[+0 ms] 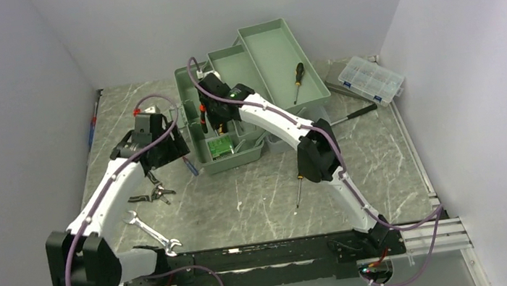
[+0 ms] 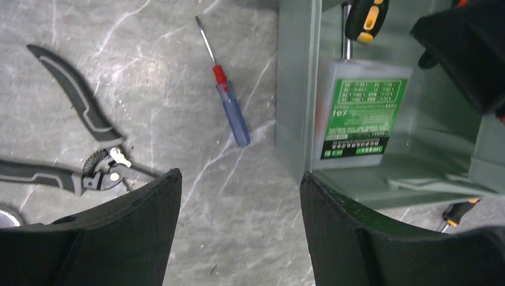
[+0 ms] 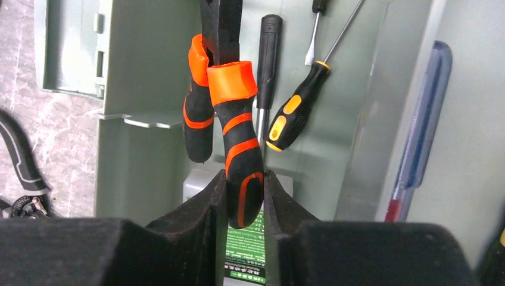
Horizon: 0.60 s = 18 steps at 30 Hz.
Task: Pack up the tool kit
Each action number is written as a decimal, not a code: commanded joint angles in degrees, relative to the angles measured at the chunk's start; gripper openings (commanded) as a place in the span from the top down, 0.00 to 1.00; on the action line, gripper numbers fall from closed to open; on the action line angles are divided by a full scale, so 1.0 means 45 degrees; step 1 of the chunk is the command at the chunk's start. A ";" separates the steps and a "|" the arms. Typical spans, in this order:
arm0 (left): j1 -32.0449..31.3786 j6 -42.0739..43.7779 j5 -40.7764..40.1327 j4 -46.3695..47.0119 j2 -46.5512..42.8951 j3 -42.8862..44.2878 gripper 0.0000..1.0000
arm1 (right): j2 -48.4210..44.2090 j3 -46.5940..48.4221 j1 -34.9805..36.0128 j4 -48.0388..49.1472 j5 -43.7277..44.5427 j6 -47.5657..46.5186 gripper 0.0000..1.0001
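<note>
We note blue screwdriver (image 2: 232, 113), grey pliers (image 2: 89, 122) loose beside toolbox (image 2: 295, 89); left gripper (image 2: 238, 179) wide apart, empty; right gripper (image 3: 244, 179) pinching orange-black pliers (image 3: 235, 83) over it.

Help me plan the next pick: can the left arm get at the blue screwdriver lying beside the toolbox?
Probably yes. The left gripper hangs open, and the blue screwdriver lies just ahead of it on bare table, apart from the toolbox wall and the grey pliers.
</note>
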 commanded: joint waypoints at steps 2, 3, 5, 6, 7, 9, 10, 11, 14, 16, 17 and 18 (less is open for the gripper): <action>0.0175 0.0191 0.0870 0.1422 0.1454 0.1127 0.26 | -0.0334 0.0167 -0.0325 0.0474 0.0253 -0.0030 0.59; 0.0176 0.0147 0.0914 0.1478 0.1729 0.1254 0.26 | -0.0379 0.0140 -0.0318 0.0520 0.0143 0.0025 0.55; 0.0176 0.0085 0.1027 0.1621 0.2251 0.1485 0.26 | -0.0517 0.0175 -0.0307 0.0499 0.0043 0.0075 0.50; 0.0176 0.0056 0.1207 0.1664 0.2475 0.1597 0.27 | -0.0600 0.0183 -0.0301 0.0524 0.0006 0.0073 0.48; 0.0176 0.0030 0.1344 0.1763 0.2667 0.1704 0.27 | -0.0757 0.0179 -0.0312 0.0544 -0.0035 0.0058 0.46; 0.0176 -0.0003 0.1496 0.1916 0.2995 0.1856 0.29 | -0.1097 0.0164 -0.0313 0.0545 -0.0111 0.0067 0.44; 0.0176 -0.0046 0.1509 0.1921 0.3154 0.1961 0.31 | -0.1307 0.0133 -0.0316 0.0527 -0.0135 0.0072 0.44; 0.0176 -0.0071 0.1528 0.1936 0.3364 0.2027 0.32 | -0.1529 0.0053 -0.0311 0.0525 -0.0161 0.0082 0.44; 0.0176 -0.0121 0.1578 0.1896 0.3874 0.2247 0.36 | -0.2699 -0.0739 -0.0312 0.0718 -0.0162 0.0077 0.44; 0.0162 -0.0205 0.1960 0.2105 0.4098 0.2212 0.38 | -0.3586 -0.1459 -0.0315 0.0966 -0.0073 0.0037 0.44; 0.0142 -0.0237 0.2090 0.2269 0.4198 0.2164 0.40 | -0.4033 -0.1906 -0.0328 0.1131 -0.0047 0.0002 0.44; 0.0123 -0.0275 0.2179 0.2375 0.4286 0.2153 0.42 | -0.4521 -0.2353 -0.0335 0.1291 -0.0029 -0.0024 0.44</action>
